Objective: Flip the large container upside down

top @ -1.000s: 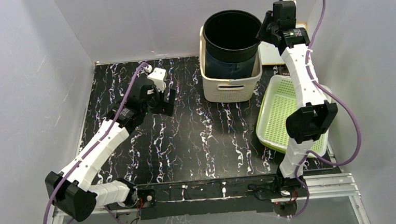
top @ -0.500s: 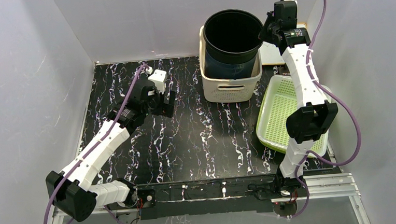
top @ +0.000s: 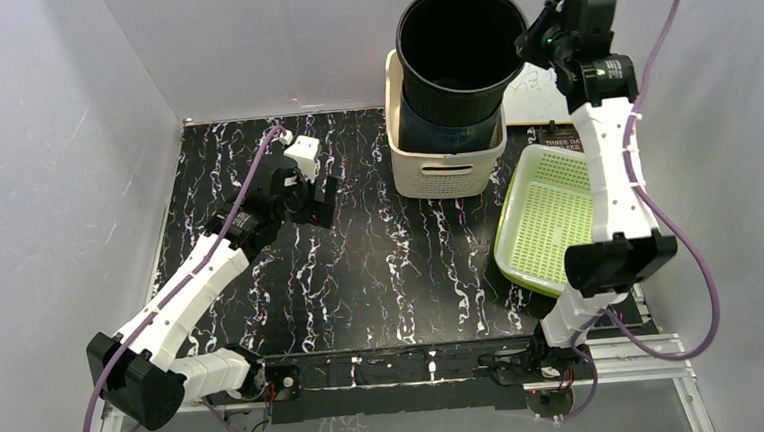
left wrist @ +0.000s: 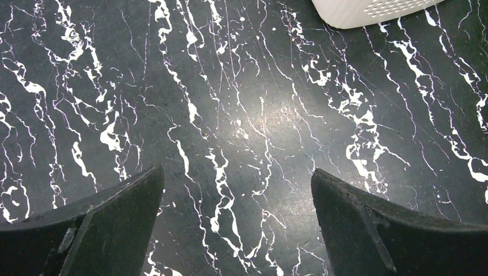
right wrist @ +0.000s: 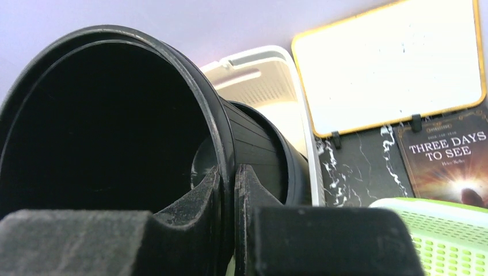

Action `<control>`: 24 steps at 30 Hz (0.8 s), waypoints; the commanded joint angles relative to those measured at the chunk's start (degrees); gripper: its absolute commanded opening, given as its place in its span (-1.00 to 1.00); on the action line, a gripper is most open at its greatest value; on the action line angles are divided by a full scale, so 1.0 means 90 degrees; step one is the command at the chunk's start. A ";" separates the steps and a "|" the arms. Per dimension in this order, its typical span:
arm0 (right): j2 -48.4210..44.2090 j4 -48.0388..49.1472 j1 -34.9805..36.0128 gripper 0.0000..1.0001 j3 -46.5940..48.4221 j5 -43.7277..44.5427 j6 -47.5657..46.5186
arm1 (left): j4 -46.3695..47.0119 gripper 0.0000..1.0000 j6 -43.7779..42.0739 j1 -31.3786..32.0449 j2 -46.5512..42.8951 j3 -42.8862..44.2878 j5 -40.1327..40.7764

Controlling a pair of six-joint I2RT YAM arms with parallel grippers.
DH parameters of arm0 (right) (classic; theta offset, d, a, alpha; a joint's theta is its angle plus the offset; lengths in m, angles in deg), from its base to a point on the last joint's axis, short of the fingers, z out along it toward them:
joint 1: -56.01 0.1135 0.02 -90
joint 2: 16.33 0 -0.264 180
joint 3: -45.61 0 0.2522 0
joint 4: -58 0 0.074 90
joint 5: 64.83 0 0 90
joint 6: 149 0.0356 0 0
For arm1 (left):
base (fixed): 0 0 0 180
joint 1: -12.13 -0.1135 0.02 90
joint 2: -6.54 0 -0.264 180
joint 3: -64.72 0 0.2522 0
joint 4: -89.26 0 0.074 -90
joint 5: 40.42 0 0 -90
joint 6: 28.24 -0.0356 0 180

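The large container is a black round bucket (top: pixel 458 51), mouth up, lifted partly out of a second dark bucket (top: pixel 423 128) that sits in the white basket (top: pixel 445 172). My right gripper (top: pixel 528 42) is shut on the black bucket's right rim. In the right wrist view its fingers pinch the rim wall (right wrist: pixel 227 172), one inside and one outside. My left gripper (top: pixel 322 195) is open and empty over the dark marbled table at the left, and in the left wrist view its fingers (left wrist: pixel 115 224) stand wide apart.
A lime green perforated tray (top: pixel 548 216) lies right of the basket. A white board with a yellow frame (right wrist: pixel 385 63) and a book titled "Three Days to See" (right wrist: pixel 449 161) lie behind it. Grey walls enclose the table on three sides.
My right gripper has risen and shifted right, lifting the black bucket higher out of the lower bucket. The left arm has not moved.
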 commanded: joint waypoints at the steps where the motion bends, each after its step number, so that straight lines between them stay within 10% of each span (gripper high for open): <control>1: -0.1292 0.2102 -0.0109 -1.00 -0.0292 -0.0374 0.0756 | -0.0212 0.97 0.0008 0.0023 -0.0237 0.0050 0.0196; 13: -0.2213 0.3352 -0.0115 -1.00 -0.0763 -0.0922 0.1354 | -0.0707 0.97 0.0319 0.0029 -0.0249 0.0739 0.1388; 24: -0.2333 0.3782 -0.0115 -1.00 -0.0922 -0.2446 0.1881 | -0.1148 0.97 0.0172 0.0019 -0.0566 0.3411 0.3094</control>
